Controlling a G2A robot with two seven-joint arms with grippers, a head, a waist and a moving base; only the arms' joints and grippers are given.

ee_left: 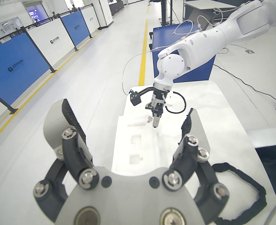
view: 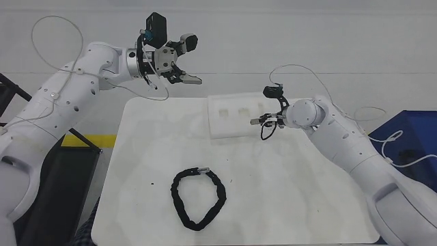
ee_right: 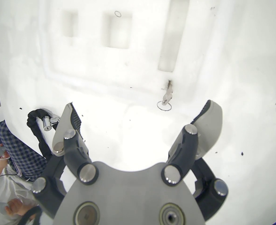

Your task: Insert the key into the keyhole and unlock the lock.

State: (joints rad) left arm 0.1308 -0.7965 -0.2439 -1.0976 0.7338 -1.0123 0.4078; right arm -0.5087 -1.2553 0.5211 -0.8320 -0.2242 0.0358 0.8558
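Key (ee_right: 168,92), chain lock (view: 175,195), foam block (view: 232,126).
Key stuck in block; right gripper (ee_right: 140,105) agape beside it; left gripper (ee_left: 128,106) agape, well apart; both empty.

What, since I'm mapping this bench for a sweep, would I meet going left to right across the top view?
chain lock → foam block → blue cabinet
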